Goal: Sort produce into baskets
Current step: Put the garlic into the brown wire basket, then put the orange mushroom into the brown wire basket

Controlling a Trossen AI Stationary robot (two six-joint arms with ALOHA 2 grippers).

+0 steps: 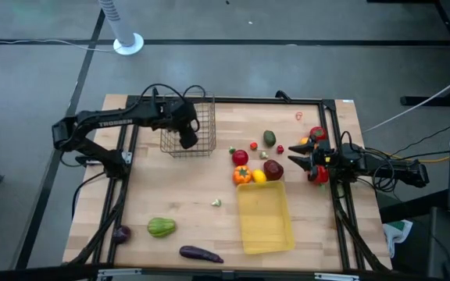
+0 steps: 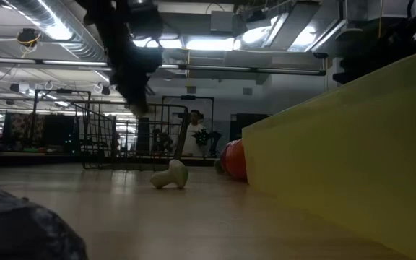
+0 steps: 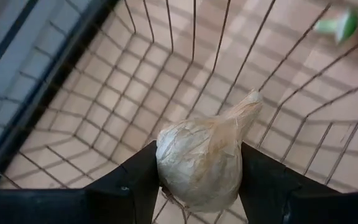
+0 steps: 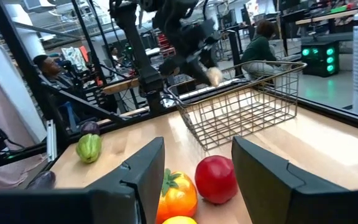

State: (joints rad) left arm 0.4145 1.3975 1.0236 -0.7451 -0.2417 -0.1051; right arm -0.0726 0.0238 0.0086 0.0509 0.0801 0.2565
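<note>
Garlic is the thing in the left end effector (image 3: 197,186): a whitish, papery garlic bulb (image 3: 201,162) sits clamped between the two dark fingers, directly above the floor of the boxy dark wire-mesh basket (image 1: 190,125). In the high view this basket stands in the upper left part of the wooden desk (image 1: 186,211), and the left end effector (image 1: 187,139) hangs over it.

The right end effector (image 1: 299,160) is at the right side of the desk with its fingers partly open and nothing between them. Just in front of it, in the right wrist view, lie a round red fruit (image 4: 216,179) and an orange bell pepper (image 4: 178,194).

The shallow translucent yellow plastic tray (image 1: 264,215) lies in the lower middle of the high view. A long purple eggplant (image 1: 200,253) and a green ribbed vegetable (image 1: 161,227) lie near the lower left. A small whitish mushroom (image 2: 170,175) lies on the desk between basket and tray.
</note>
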